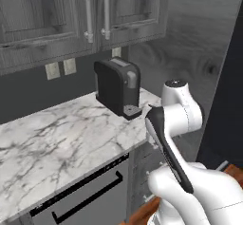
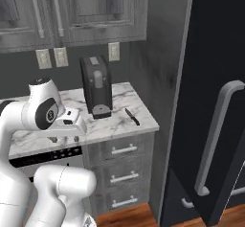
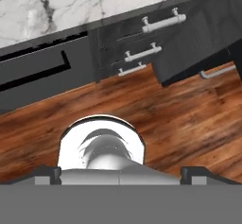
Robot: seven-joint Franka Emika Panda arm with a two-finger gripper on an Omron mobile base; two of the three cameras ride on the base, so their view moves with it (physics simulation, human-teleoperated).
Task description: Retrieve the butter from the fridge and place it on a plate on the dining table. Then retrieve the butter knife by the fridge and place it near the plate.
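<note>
The fridge stands at the right of the right base view, a very dark unit with a door open and a long grey bar handle down its front. To its left runs the marble table, carrying grey drawers below and grey wood-grain cabinets above. A grey dishwasher front sits under the marble in the left base view. The black coffee machine stands upright at the back of the table, near the wall. The butter knife lies flat on the marble just beside the coffee machine, between it and the fridge-side edge, touching neither. In the hand view the gripper points down at the wood floor, with the jaws spread fully apart and nothing between them.
</note>
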